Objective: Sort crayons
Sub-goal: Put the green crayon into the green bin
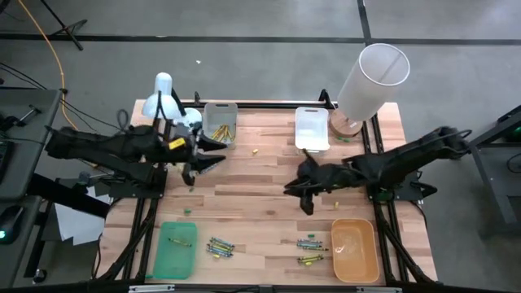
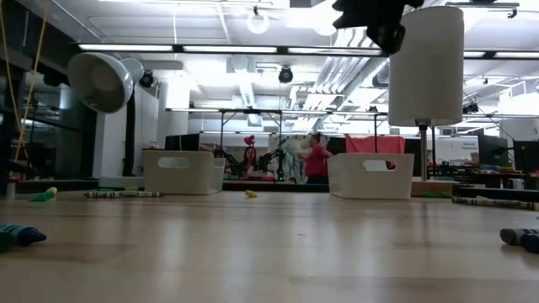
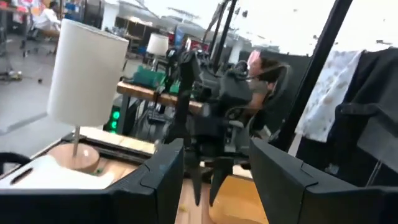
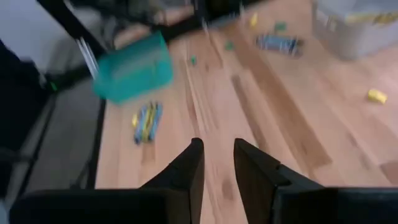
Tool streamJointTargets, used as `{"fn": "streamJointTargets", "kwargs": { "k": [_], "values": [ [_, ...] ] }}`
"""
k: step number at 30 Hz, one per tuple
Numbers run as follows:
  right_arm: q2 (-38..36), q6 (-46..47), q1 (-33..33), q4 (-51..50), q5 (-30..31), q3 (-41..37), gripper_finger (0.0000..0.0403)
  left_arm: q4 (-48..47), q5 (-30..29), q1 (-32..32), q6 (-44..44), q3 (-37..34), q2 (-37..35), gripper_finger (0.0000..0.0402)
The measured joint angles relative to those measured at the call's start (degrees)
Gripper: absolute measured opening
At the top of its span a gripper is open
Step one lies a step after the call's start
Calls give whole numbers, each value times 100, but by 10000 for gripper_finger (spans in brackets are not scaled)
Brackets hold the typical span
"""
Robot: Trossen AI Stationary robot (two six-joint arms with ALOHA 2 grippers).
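Crayons lie in small heaps on the wooden table: one [image 1: 220, 247] beside the green tray [image 1: 177, 248], two more [image 1: 309, 242] [image 1: 309, 260] beside the orange tray [image 1: 354, 248]. Yellow crayons [image 1: 220, 130] lie in the grey bin [image 1: 220, 114] at the far edge. My left gripper [image 1: 203, 159] hovers open near that bin, pointing level toward the table's right; its fingers [image 3: 165, 177] stand only partway apart. My right gripper [image 1: 301, 194] hangs above the table's middle, tilted down. A narrow gap [image 4: 217, 158] shows between its fingers, with nothing in it.
A white bin [image 1: 312, 128] and a tall white lamp [image 1: 370, 77] stand at the far right. A yellow speck [image 1: 254, 151] and green specks [image 1: 187, 212] dot the wood. Bare wood lies between the two grippers. A person in red [image 2: 318, 160] is far off in the room.
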Motion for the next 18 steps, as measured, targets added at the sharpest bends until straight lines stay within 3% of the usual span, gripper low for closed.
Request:
{"fn": "streamJointTargets", "kwargs": {
  "k": [4,12,18],
  "values": [
    [-341,-195,-5,744,59,-350,80,646,-354,-69,-339,-334,337,168],
    [-412,-931,-5,1251,-93,-409,80,686,-712,-180,-602,-379,686,168],
    [-410,-929,-124,1280,-90,-406,80,509,-819,-167,-638,-379,660,168]
  ]
}}
